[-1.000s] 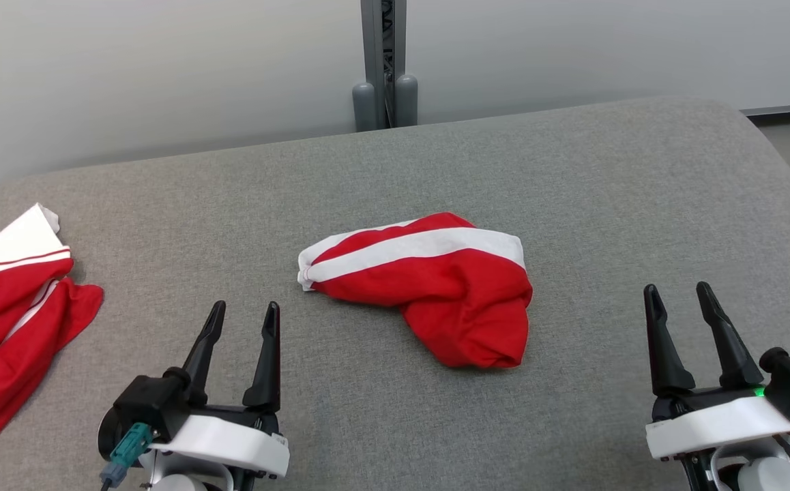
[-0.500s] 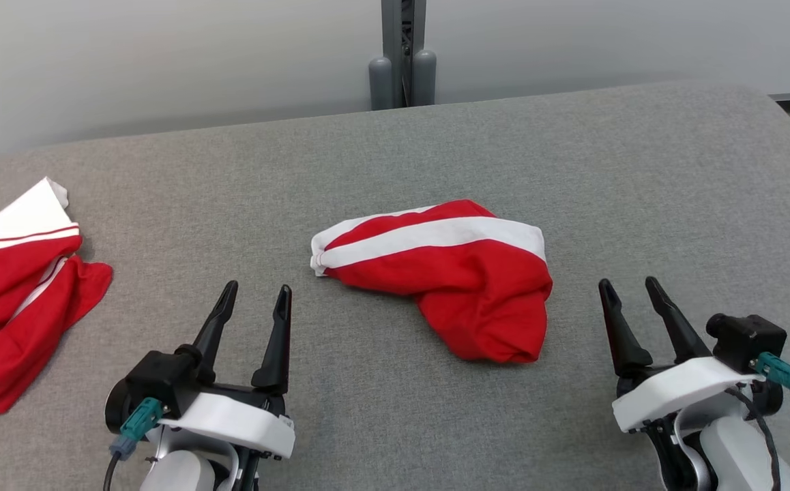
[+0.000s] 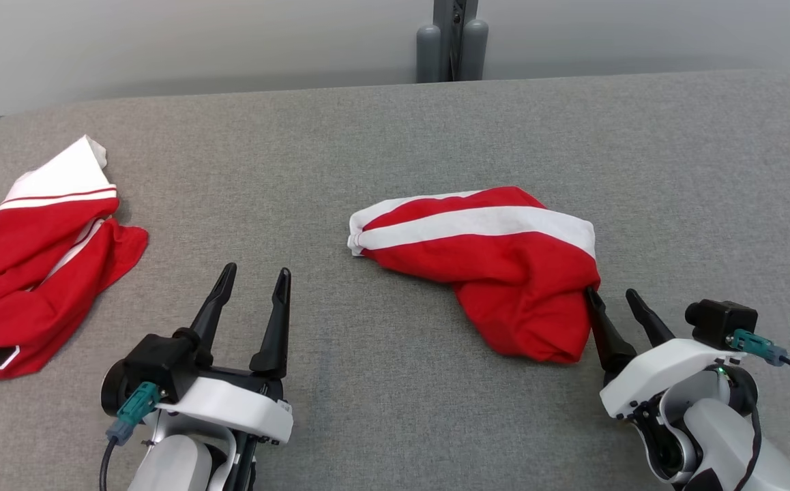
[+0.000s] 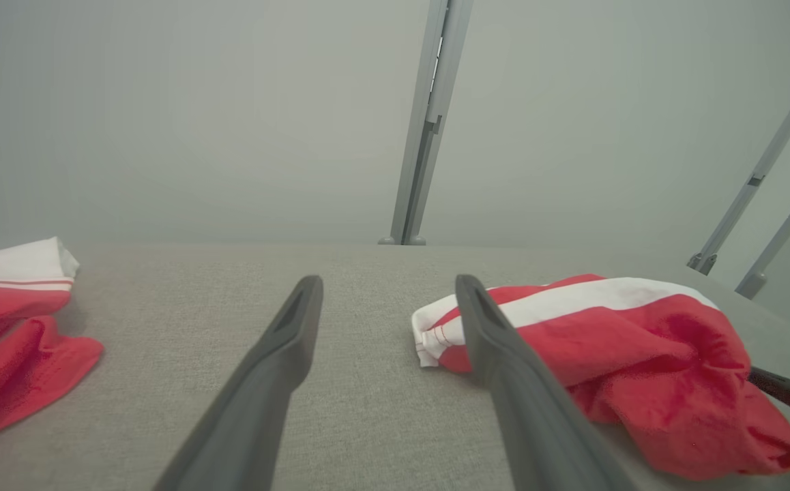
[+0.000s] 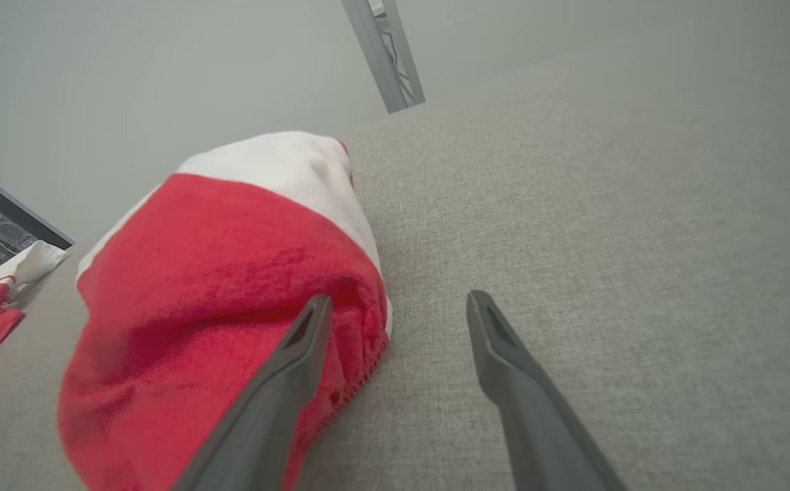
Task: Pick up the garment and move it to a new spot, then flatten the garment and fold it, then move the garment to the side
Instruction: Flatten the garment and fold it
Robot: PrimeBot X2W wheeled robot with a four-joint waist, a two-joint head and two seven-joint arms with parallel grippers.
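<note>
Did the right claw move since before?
Yes. Measured against the middle garment, the right gripper has moved left toward it; open, it now reaches the garment's right edge, where a gap showed before.

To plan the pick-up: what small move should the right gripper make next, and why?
Probably ease the right gripper a little left, so its open jaws straddle the right edge of the crumpled garment. One finger sits against that edge; the other is over bare grey surface.
</note>
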